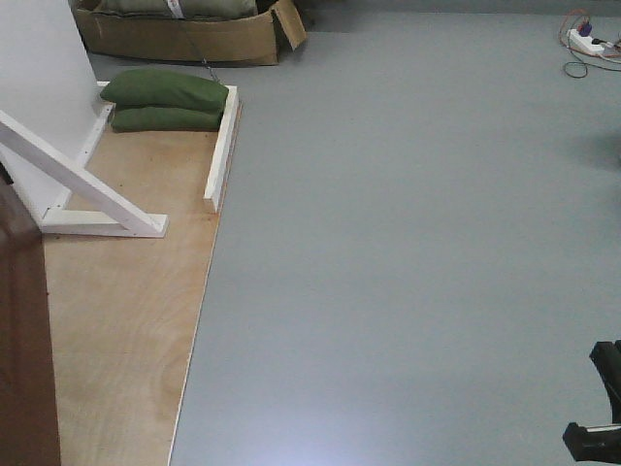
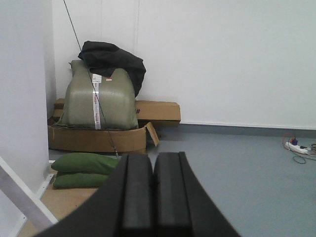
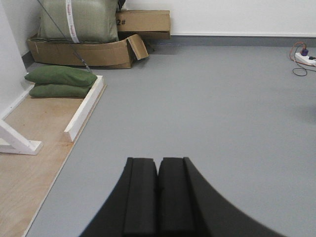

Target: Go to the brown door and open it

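Left claw (image 2: 153, 197) and right claw (image 3: 158, 197) sit pinched together (empty); white brace (image 1: 78, 175) stands just beside brown door (image 1: 19, 340).

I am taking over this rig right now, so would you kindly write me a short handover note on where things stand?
Grippers: left gripper and right gripper are both shut with nothing held.
Door: the brown door shows only as a strip at the front view's left edge, next to the plywood base and the white brace. Its handle is out of view.
Done: no contact with the door yet.
Left: turn the base toward the door, find the handle, then open it.
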Motion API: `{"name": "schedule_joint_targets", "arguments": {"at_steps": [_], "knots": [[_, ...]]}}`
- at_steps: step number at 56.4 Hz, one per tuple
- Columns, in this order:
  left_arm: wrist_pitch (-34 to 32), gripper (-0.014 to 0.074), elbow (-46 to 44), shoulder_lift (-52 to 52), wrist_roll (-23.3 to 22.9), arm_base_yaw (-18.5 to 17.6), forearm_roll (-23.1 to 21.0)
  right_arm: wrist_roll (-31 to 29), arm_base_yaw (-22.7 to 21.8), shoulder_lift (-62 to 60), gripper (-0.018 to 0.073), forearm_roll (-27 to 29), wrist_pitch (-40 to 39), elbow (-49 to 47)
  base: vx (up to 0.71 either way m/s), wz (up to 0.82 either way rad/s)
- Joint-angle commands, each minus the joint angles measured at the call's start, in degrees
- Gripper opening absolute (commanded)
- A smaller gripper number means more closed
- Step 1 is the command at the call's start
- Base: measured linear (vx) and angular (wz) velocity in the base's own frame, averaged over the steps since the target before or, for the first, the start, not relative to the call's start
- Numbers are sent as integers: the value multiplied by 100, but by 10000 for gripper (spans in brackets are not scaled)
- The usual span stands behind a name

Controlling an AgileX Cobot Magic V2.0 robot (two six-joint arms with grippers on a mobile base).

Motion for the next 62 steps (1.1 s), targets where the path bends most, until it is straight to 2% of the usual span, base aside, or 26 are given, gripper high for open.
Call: {"name": "schedule_joint_targets", "arguments": {"at_steps": [1, 25, 62], "knots": [[-440, 67, -124, -76, -22, 2, -39, -37, 11, -32, 0, -19, -447, 25, 30, -6], [-440, 67, -124, -76, -22, 2, -39, -37, 11, -32, 0, -19, -447, 25, 21, -2], [-440, 67, -124, -76, -22, 2, -39, -37, 11, -32, 0, -19, -447, 25, 2, 0]]}}
